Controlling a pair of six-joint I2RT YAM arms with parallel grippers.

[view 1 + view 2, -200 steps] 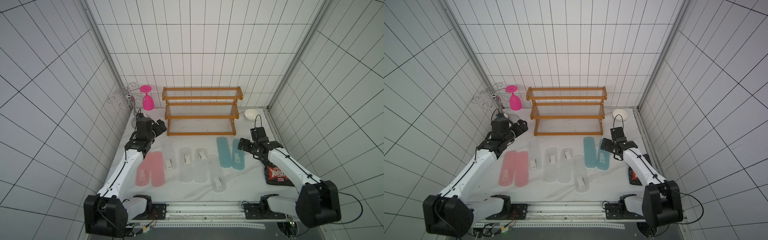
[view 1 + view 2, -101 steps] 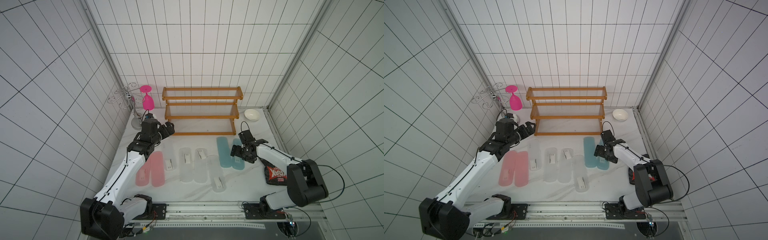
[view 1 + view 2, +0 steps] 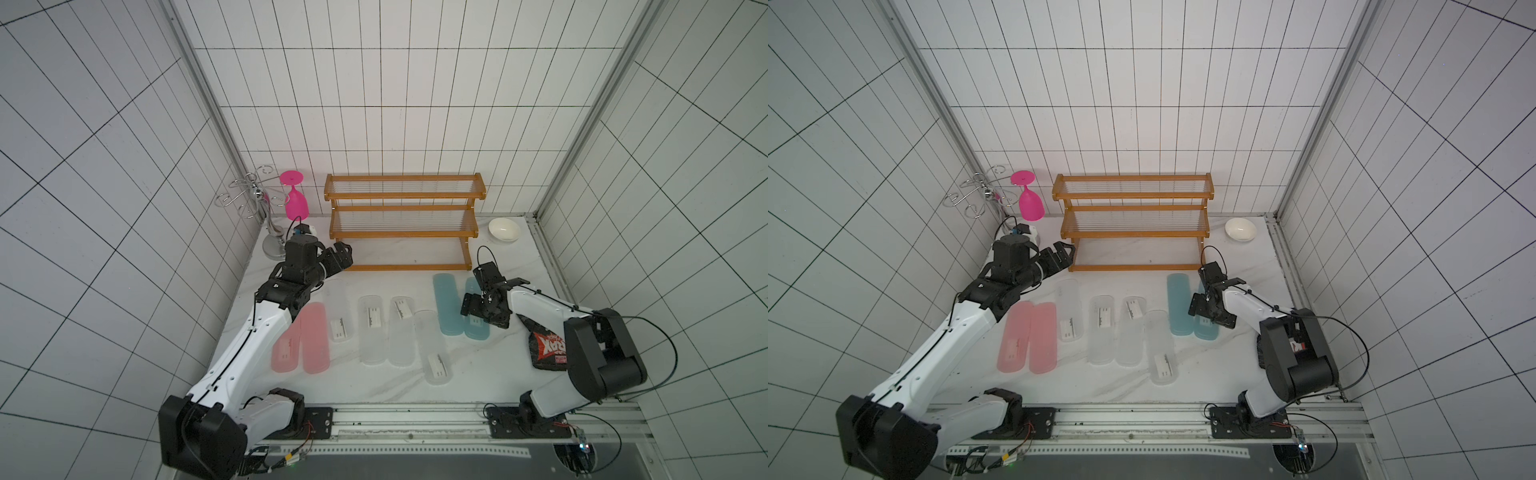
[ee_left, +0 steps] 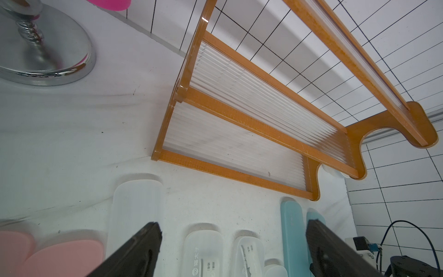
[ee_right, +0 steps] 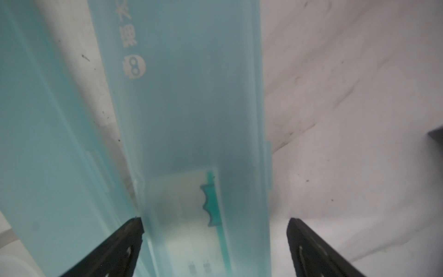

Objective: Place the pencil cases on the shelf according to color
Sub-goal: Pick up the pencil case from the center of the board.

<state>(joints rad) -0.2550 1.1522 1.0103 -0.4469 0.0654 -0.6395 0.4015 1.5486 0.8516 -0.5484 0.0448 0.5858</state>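
Now poised, nothing held
My right pincer [image 5: 215,221] gapes wide astride a light blue pencil case [image 5: 191,108], not squeezing it; my left pincer [image 4: 231,227] hangs open.

Both arms reach forward — left pincer [image 3: 345,254] spread wide, right pincer [image 5: 215,223] tipped down, jaws apart.
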